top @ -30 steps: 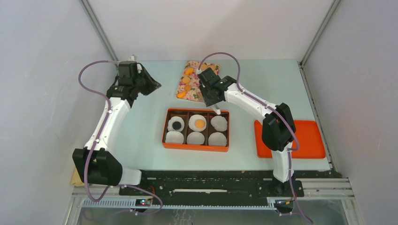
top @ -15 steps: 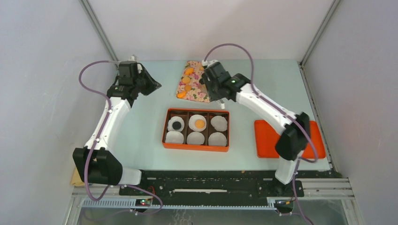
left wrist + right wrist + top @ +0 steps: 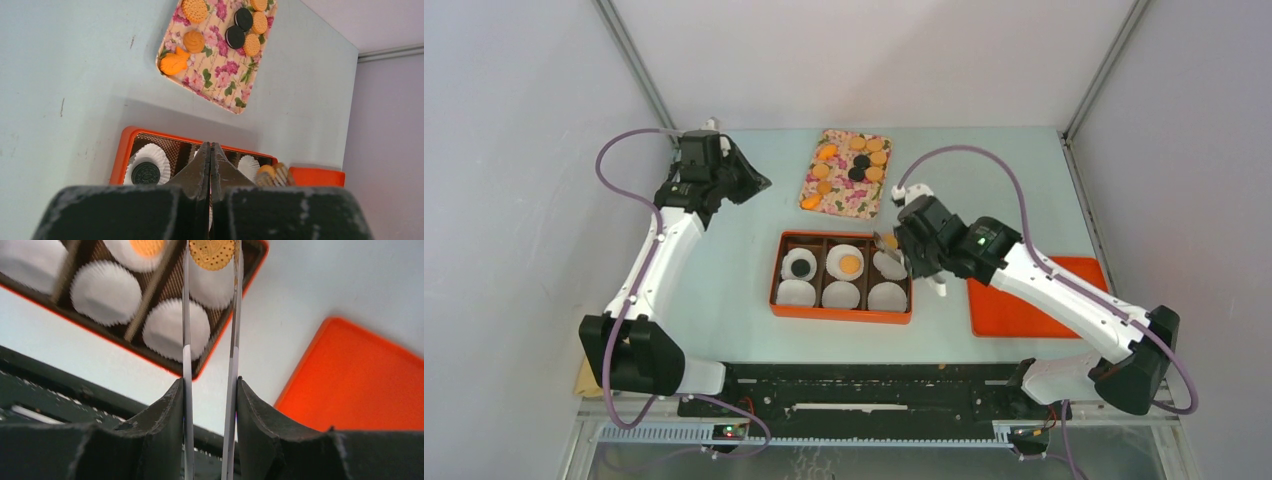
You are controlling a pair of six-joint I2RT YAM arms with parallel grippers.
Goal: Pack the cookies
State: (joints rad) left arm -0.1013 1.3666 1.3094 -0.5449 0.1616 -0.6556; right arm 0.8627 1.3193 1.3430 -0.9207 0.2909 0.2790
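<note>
Holding a cookie over the box

My right claw [image 3: 211,246] pinches one tan cookie [image 3: 212,255] just above the orange box [image 3: 839,318], over its far right paper cup [image 3: 205,287]. If I let go off-centre, the cookie could hit the box's wall and land crooked. To the box's right there is room before the orange tray [image 3: 1074,310]. My left claw [image 3: 210,156], shut on nothing, waits past the box's far left corner. More cookies [image 3: 857,165] lie beyond the box.

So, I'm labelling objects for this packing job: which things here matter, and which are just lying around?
In the job: cookies on floral tray; cookie in right gripper; orange box; paper cups.
Lying about: flat orange tray beside the box.
</note>
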